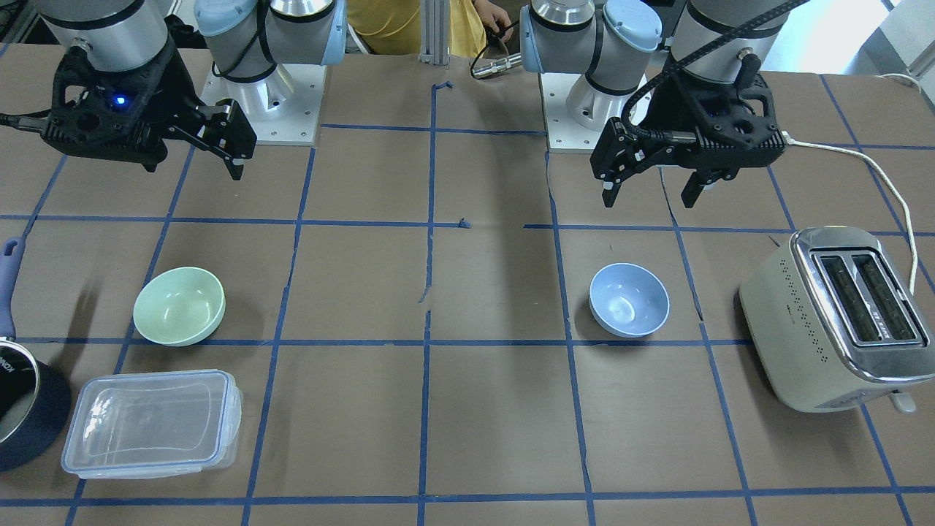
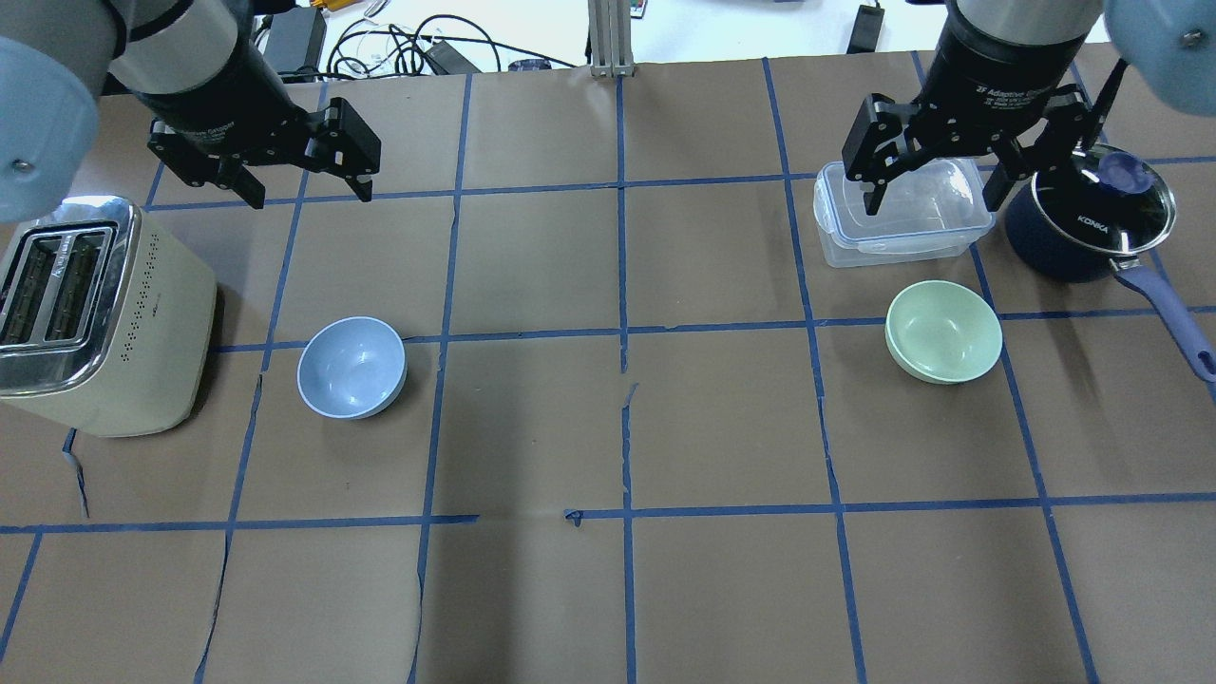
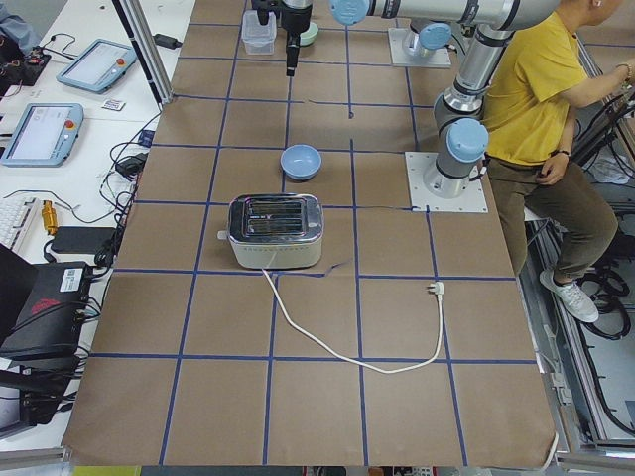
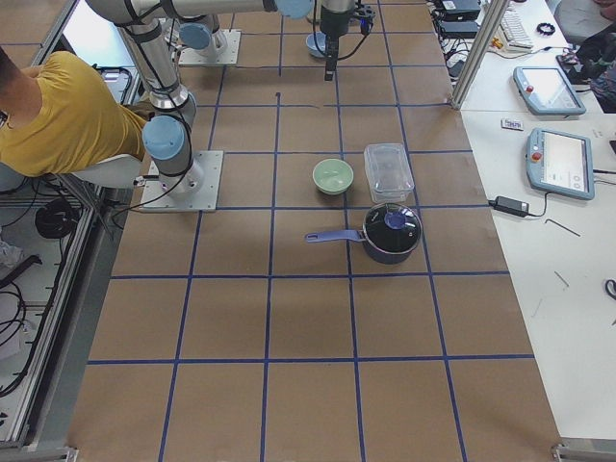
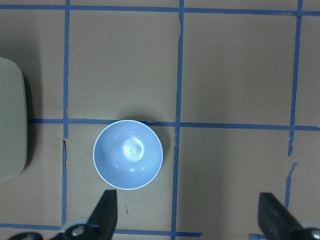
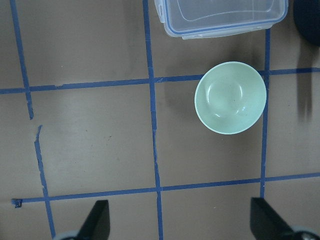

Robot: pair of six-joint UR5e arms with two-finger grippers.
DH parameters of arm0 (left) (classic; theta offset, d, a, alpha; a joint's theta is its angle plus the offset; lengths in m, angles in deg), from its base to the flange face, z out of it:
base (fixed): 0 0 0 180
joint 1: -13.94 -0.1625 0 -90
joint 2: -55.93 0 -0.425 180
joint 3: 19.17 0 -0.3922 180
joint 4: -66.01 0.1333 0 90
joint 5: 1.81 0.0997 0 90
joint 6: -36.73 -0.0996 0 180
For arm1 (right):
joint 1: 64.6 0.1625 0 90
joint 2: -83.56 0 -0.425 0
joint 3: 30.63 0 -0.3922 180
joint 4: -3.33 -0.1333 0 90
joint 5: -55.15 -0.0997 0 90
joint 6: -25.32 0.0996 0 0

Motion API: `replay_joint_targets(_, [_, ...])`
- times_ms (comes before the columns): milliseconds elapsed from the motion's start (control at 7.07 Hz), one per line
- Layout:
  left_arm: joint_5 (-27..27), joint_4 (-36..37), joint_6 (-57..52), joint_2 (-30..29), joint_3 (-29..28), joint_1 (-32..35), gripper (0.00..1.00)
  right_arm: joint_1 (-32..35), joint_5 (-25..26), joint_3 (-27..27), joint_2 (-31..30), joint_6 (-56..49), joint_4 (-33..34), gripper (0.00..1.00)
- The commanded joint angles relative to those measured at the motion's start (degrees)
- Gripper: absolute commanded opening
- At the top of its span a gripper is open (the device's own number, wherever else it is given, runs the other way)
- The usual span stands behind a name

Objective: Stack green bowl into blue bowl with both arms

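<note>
Table; left hand, right hand aloft

Crops on record.
In my wrist views the bottom edge cuts my left gripper and right gripper down to fingertips. The left edge crops the toaster there and the saucepan in the front view. The right wrist view's top edge clips the clear container.

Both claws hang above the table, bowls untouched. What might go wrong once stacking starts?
The green bowl sits close to the clear container and the pot, so the open right claw might bump them coming down. The blue bowl lies far across the table, beside the toaster; the glossy green bowl could slip while carried over.
</note>
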Motion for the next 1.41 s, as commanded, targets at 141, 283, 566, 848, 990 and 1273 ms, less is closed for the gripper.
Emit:
replay_joint_targets(141, [0.1, 0.3, -3.8, -0.3, 1.4, -1.9, 1.0, 0.0, -0.1, 0.0, 0.0, 0.2, -0.1, 1.0])
replay_joint_targets(283, [0.0, 0.9, -10.2, -0.2, 4.1, -5.1, 1.0, -0.1, -0.1, 0.0, 0.0, 0.1, -0.1, 1.0])
replay_joint_targets(566, [-0.5, 3.3, -15.1, -0.7, 12.7, -13.7, 1.0, -0.1, -0.1, 0.1, 0.2, 0.4, -0.3, 1.0])
replay_joint_targets(848, [-0.1, 22.6, -21.2, -3.8, 23.6, -16.4, 1.0, -0.4, -0.1, 1.9, 0.3, 0.1, 0.7, 1.0])
replay_joint_targets(990, [0.0, 30.9, -22.8, -5.9, 28.4, -16.5, 1.0, -1.0, 0.4, 2.0, 0.8, -0.1, 1.0, 1.0])
replay_joint_targets(1273, [-0.1, 32.3, -23.0, -10.3, 30.1, -16.8, 0.97, -6.0, 0.6, 5.3, 5.8, -0.3, 9.3, 1.0])
